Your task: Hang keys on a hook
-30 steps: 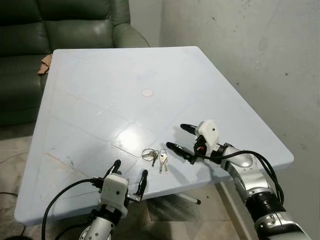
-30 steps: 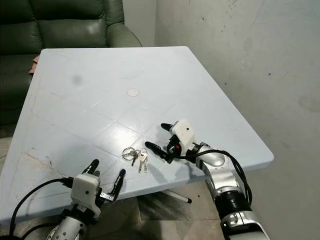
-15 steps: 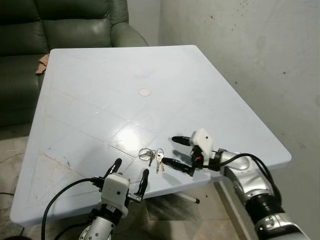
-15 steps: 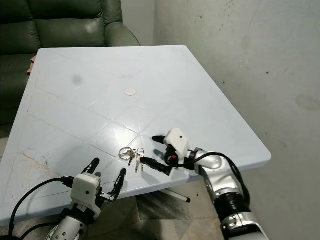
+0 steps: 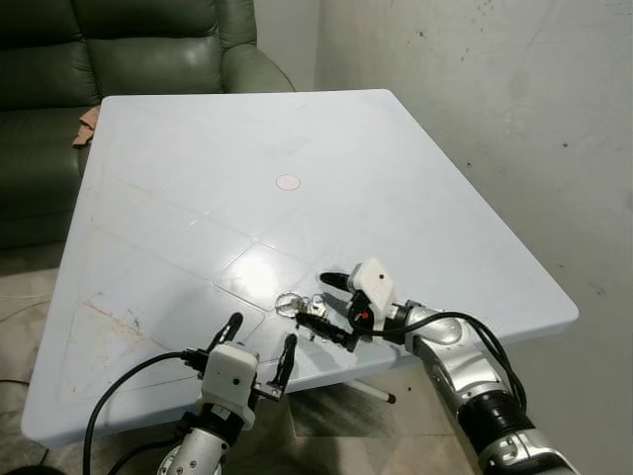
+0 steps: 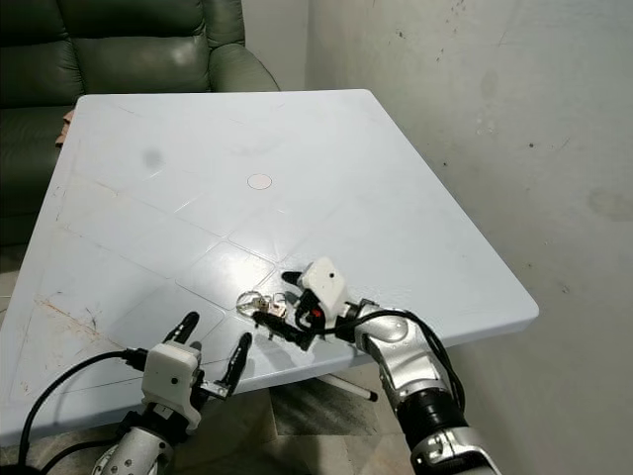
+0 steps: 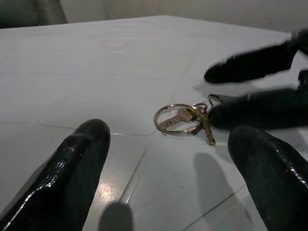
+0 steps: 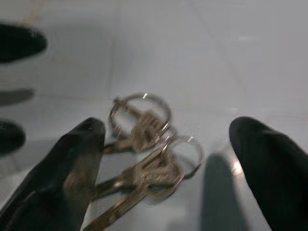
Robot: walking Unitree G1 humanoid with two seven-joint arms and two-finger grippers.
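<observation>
A bunch of keys (image 5: 300, 307) on metal rings lies flat on the pale blue table (image 5: 198, 148), near its front edge. My right gripper (image 5: 318, 302) reaches in from the right, open, one black finger on each side of the keys (image 8: 144, 125). In the left wrist view one right finger looks to be touching the keys (image 7: 180, 118). My left gripper (image 5: 261, 333) is open, low at the table's front edge just short of the keys, holding nothing.
A dark green sofa (image 5: 148, 49) stands behind the table with a small cloth (image 5: 89, 124) on its seat. A grey wall (image 5: 514, 119) runs along the right. A small round mark (image 5: 288, 182) sits mid-table. A thin rod (image 5: 371, 393) lies under the front edge.
My right gripper has moved left across the table, from beside the keys to having them between its open fingers. The left gripper has held its place.
</observation>
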